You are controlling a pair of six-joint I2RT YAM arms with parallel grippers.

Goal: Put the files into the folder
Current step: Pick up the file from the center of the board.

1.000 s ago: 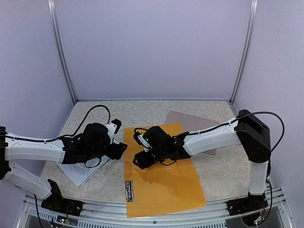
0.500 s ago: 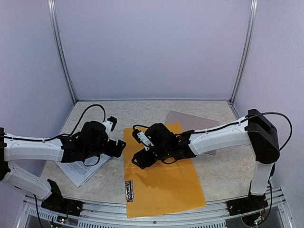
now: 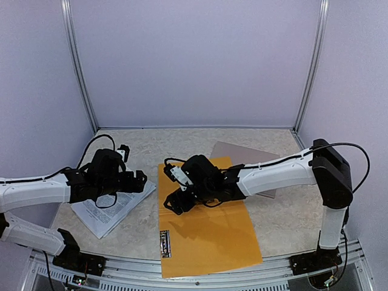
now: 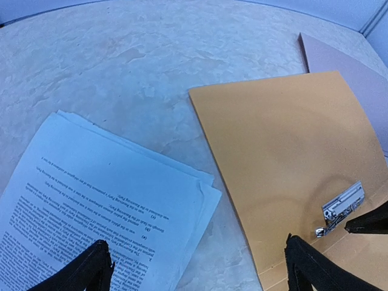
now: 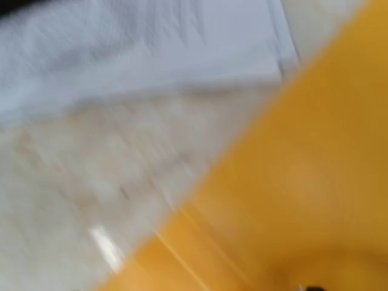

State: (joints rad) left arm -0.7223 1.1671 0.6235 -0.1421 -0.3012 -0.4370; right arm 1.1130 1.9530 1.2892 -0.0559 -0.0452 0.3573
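Free to pass along the far side of the bench (image 3: 182,138), bare from the left corner up to the taupe cover (image 3: 239,151). Free too over the near half of the orange folder (image 3: 212,236), except for the metal clip (image 3: 165,242) raised at its near left corner. Only a narrow bare strip between the files (image 4: 103,200) and the folder's left edge, spanned by the wide-spread left tool (image 4: 197,257). From the right, blocked by the right tool (image 3: 173,203) low over the folder and the right arm (image 3: 273,173) stretched across its far half. Closed by walls (image 3: 36,91) left, right and back.
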